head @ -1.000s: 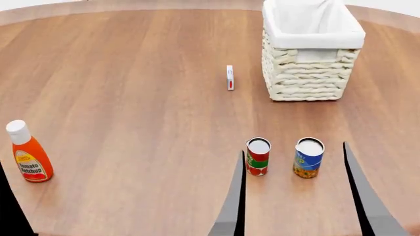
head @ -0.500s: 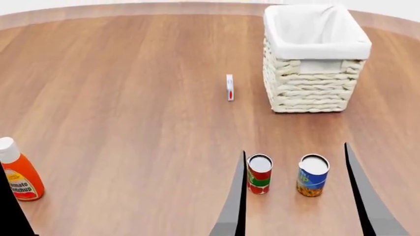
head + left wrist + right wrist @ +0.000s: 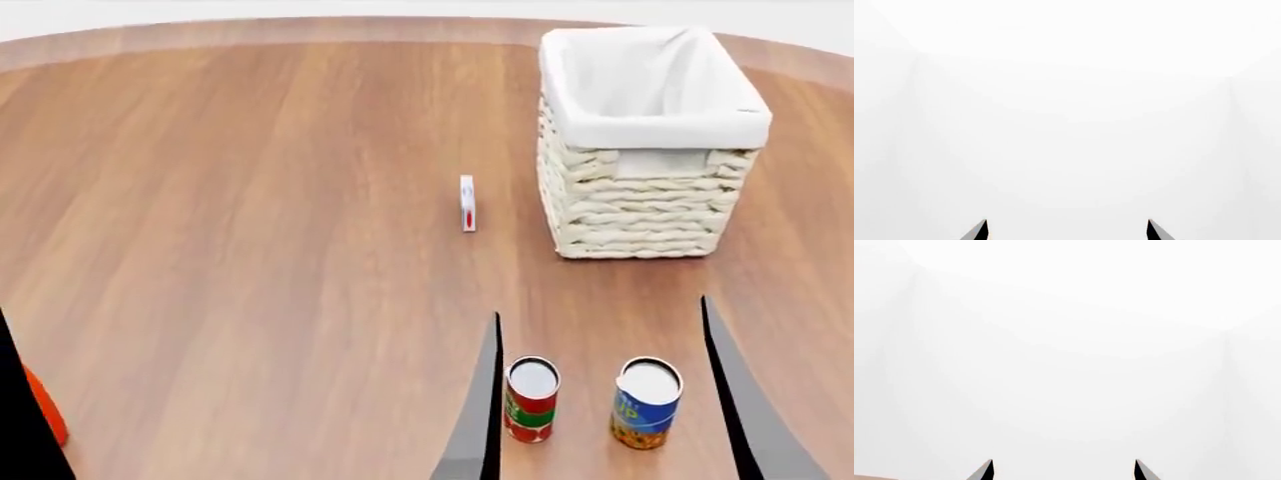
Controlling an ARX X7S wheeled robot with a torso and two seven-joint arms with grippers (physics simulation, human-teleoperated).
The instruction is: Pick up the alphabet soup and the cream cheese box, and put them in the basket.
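Note:
In the head view the alphabet soup [image 3: 647, 403] stands upright near the front edge, blue label with an orange lower band. The cream cheese box [image 3: 467, 203] stands on edge mid-table, left of the basket [image 3: 641, 200], which stands at the back right with its white liner showing. My right gripper [image 3: 601, 307] is open; its two dark fingers [image 3: 478, 410] frame both cans in the picture. How high they are above the cans I cannot tell. My left gripper [image 3: 1067, 230] is open too, facing only blank white, as does the right gripper [image 3: 1064, 470] in its wrist view.
A red-and-green can [image 3: 531, 400] stands just left of the alphabet soup. An orange sliver of a ketchup bottle [image 3: 44, 405] shows at the left edge, beside a dark part of my left arm [image 3: 20, 430]. The round wooden table [image 3: 267, 200] curves away at the back.
The head view has shifted: basket, box and both cans have slid down the picture, and the ketchup bottle has nearly left it at the left. The gripper fingers hold their place in the frame.

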